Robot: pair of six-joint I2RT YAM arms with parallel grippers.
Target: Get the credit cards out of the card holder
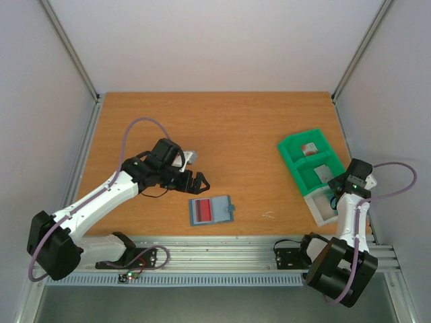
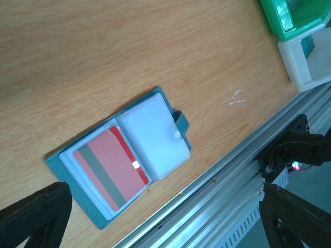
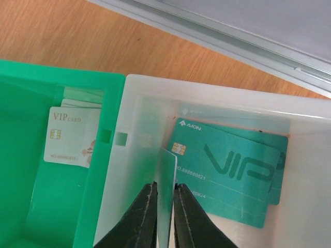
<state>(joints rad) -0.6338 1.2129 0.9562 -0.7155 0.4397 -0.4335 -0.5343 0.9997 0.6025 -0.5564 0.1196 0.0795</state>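
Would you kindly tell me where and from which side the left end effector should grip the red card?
The red card lies flat in a sleeve of the spread card holder, so nothing stands up to pinch. I would bring the open left end effector down at its long edge beside the fold and draw it out; where the sleeve opens is unclear.

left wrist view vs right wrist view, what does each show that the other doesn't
Only left wrist: the open holder lying flat, a red card in one pocket. Only right wrist: the right tool gripping a pale card on edge over the white bin, teal cards lying inside it, and a white card in the green bin. Both: the two bins and the table.
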